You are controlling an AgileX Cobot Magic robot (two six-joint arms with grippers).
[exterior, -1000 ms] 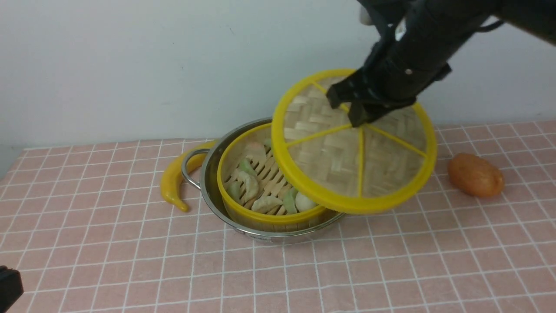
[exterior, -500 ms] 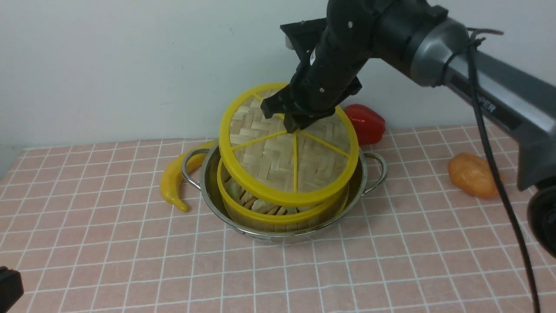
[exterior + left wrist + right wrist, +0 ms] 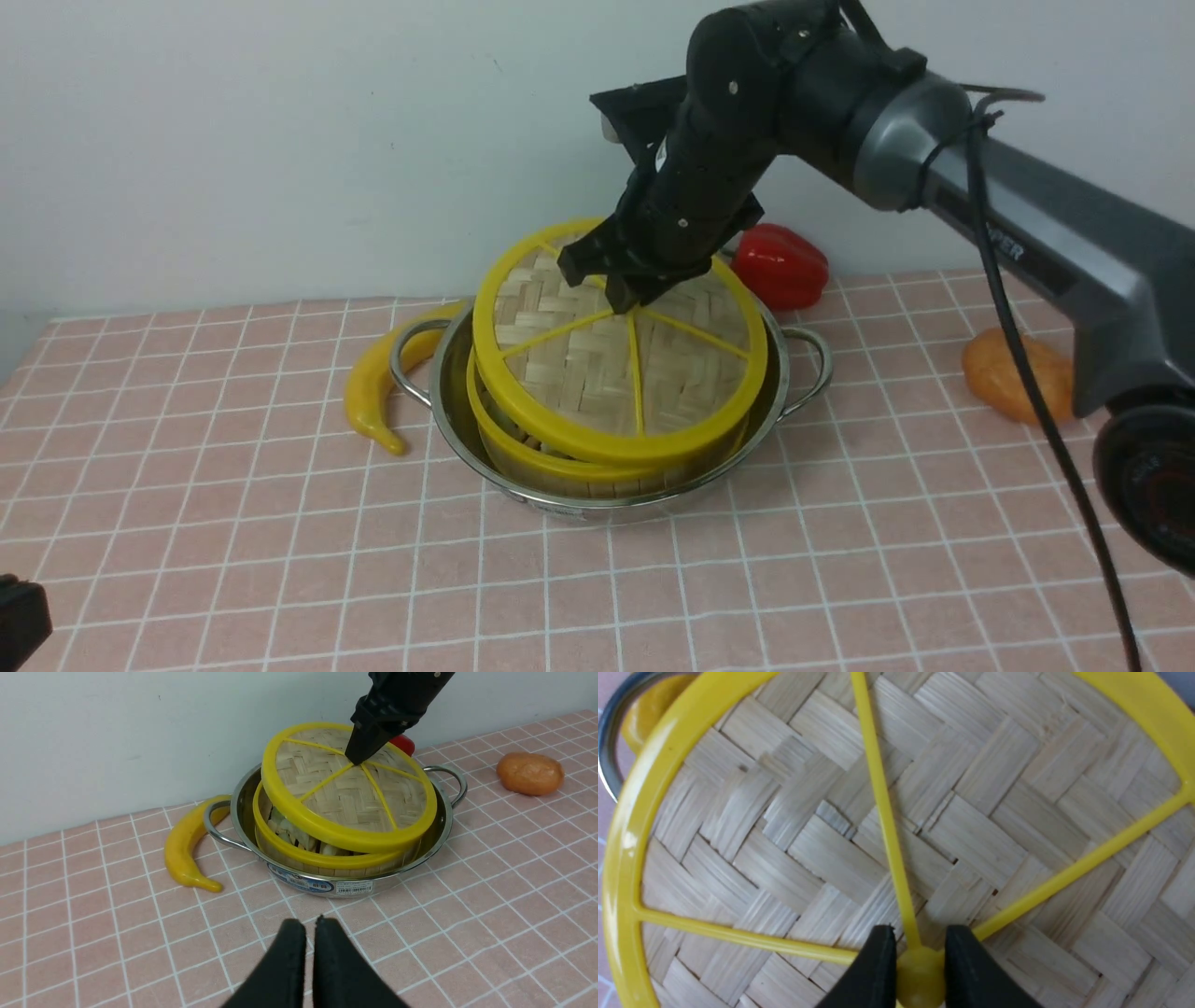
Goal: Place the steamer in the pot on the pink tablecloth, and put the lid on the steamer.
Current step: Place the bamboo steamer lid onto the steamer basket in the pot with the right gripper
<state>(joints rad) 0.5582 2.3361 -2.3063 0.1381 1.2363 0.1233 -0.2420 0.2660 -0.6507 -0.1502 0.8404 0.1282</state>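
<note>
Gripping the lid (image 3: 597, 373) by its hub, the right tool (image 3: 621, 291) has lowered it onto the steamer (image 3: 560, 471) inside the pot (image 3: 597, 507), a gap remaining toward seven o'clock, so seating seems nearly done.

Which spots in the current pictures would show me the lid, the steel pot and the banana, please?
Lid (image 3: 588, 383): front view, on its woven bamboo face.
Pot (image 3: 237, 807): left wrist view, on its inner steel wall.
Banana (image 3: 180, 851): left wrist view, on its yellow middle.
</note>
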